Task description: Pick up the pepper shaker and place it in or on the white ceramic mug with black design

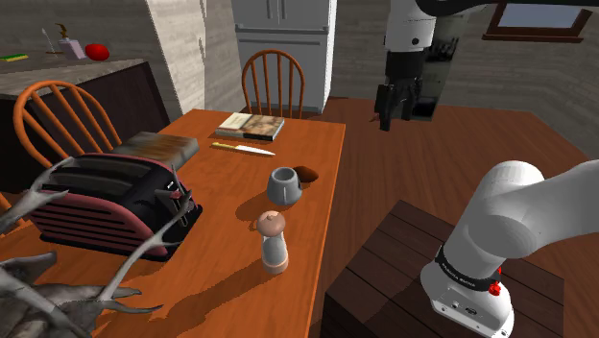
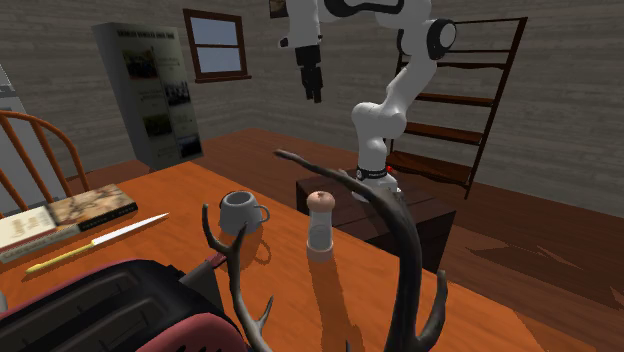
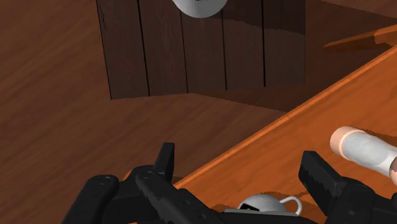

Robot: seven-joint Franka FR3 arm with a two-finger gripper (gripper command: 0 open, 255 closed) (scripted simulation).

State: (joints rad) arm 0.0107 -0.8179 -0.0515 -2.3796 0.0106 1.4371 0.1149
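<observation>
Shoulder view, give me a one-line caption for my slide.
Open gripper hangs high beside the table; the pepper shaker stands upright near the grey mug.

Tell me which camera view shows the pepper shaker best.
The second exterior view: the pepper shaker stands whole and upright, seen from the side, next to the mug. The shoulder view shows it whole, but from above. The wrist view cuts part of it off.
</observation>
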